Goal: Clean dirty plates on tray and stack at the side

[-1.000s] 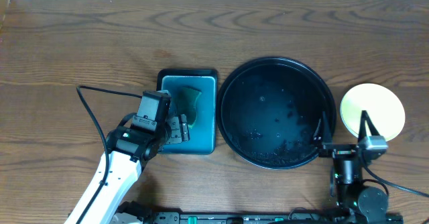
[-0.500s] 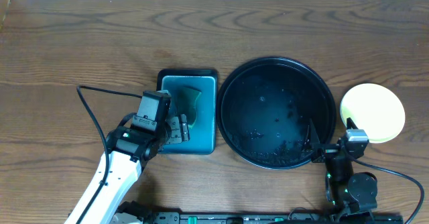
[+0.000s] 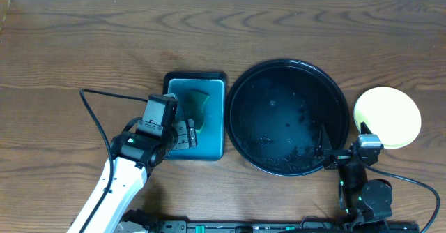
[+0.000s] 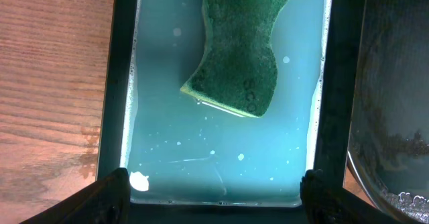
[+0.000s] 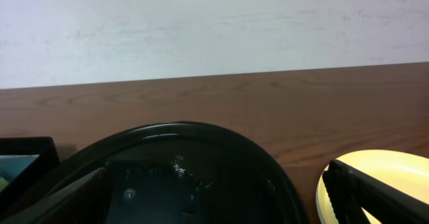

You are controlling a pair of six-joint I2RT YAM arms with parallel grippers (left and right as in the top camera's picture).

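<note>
Yellow plate [image 3: 387, 116] flat, right of black tray [image 3: 279, 121]; left fingers [image 4: 110, 200], right fingers [image 5: 369, 204] spread wide, empty

Dark brown wood-grain surface [image 3: 83, 44], plain white wall [image 5: 214, 23] behind its far edge, even light.

A robotics lab setup rather than a real kitchen: a bare wood-grain table [image 3: 70, 44] against a plain white wall [image 5: 214, 23], a left arm [image 3: 111, 188] and right arm [image 3: 362, 191] rising from its near edge, a loose black cable [image 3: 115, 95], and a staged washing kit: round black tray [image 3: 287, 61], black tray [image 3: 195, 74] holding pale liquid, green sponge [image 4: 241, 49]
</note>
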